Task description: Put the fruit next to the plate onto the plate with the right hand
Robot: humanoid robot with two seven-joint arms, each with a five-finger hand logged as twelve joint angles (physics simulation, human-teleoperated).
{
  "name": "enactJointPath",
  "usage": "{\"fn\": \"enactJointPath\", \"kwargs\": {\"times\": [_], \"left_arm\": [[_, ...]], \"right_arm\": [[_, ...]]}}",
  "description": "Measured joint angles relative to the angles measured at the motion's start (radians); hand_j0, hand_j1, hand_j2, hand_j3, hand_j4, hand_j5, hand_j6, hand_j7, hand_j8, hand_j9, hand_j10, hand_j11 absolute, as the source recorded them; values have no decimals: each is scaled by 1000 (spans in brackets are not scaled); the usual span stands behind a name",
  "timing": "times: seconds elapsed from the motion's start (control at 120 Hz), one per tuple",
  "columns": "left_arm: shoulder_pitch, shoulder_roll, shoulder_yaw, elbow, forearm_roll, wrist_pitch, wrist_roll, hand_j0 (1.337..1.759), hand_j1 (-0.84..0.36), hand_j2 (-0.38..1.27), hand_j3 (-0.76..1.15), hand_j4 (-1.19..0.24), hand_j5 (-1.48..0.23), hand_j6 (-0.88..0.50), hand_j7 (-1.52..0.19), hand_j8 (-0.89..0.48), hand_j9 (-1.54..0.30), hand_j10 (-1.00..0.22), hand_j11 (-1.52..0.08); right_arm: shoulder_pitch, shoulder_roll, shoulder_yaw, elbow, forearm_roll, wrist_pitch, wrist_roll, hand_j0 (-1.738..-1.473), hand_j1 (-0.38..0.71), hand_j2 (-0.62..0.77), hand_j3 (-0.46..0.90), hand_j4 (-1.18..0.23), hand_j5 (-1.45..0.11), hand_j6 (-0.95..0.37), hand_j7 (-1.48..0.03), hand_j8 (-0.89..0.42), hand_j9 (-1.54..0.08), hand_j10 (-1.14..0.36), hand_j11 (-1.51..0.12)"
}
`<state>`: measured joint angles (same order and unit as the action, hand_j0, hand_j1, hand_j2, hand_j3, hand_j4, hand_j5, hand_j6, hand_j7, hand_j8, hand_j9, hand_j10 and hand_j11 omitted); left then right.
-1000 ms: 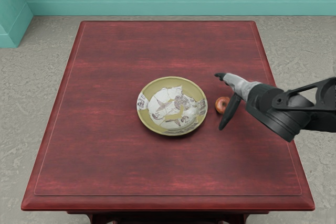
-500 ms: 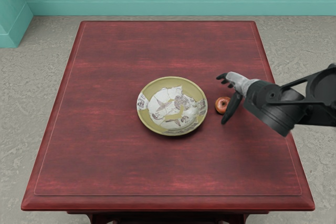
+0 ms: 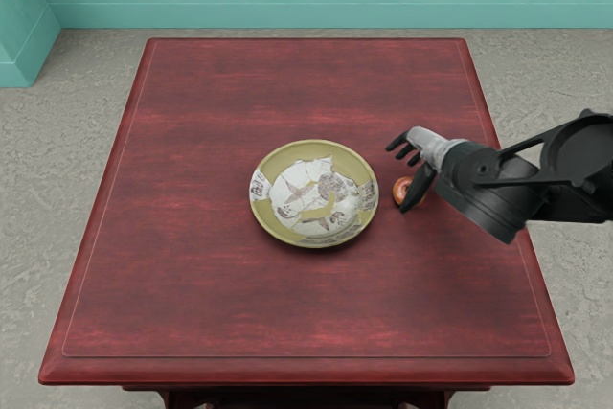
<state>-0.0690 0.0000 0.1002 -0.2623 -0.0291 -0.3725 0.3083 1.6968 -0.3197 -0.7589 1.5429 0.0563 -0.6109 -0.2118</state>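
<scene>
A small red fruit [image 3: 399, 186] lies on the table just right of the olive-rimmed plate [image 3: 263, 208], which carries a white and brown pattern. My right hand [image 3: 410, 171] comes in from the right edge and hovers over the fruit, hiding most of it. Its fingers point left above the fruit, thumb on the near side. I cannot tell whether they touch it. The fruit rests on the tabletop. The left arm does not show.
The dark red wooden table [image 3: 192, 294] has a raised border near its edges. Grey floor surrounds it, with a teal wall at the back. My bulky right forearm [image 3: 508, 193] hangs above the table's right side.
My right hand has closed in on the fruit, its fingers still stretched out. The fruit and the plate have stayed where they were.
</scene>
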Motion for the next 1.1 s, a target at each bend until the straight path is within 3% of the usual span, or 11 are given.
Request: {"fn": "enactJointPath", "kwargs": {"times": [0.675, 0.792, 0.883, 1.1], "left_arm": [[0, 0, -2, 0, 0, 0, 0, 1658, 349, 0, 0, 0, 0, 1, 0, 1, 0, 0, 0], [0, 0, -2, 0, 0, 0, 0, 1658, 349, 0, 0, 0, 0, 1, 0, 1, 0, 0, 0], [-1, 0, -2, 0, 0, 0, 0, 1658, 349, 0, 0, 0, 0, 1, 0, 1, 0, 0, 0], [0, 0, -2, 0, 0, 0, 0, 1658, 349, 0, 0, 0, 0, 1, 0, 1, 0, 0, 0]], "right_arm": [[-25, 43, -23, -39, 39, 0, 0, -1658, 213, -66, 0, -479, -615, -477, -619, -431, -620, -477, -619], [-26, 43, -21, -39, 39, 0, -2, -1657, 269, 21, 0, -543, -705, -536, -705, -387, -707, -452, -709], [-25, 43, -18, -39, 50, -1, -2, -1657, 317, 208, 0, -620, -789, -557, -798, -392, -799, -458, -808], [-25, 42, -15, -38, 68, -1, -1, -1657, 318, 563, 0, -732, -926, -701, -940, -522, -943, -620, -956]]}}
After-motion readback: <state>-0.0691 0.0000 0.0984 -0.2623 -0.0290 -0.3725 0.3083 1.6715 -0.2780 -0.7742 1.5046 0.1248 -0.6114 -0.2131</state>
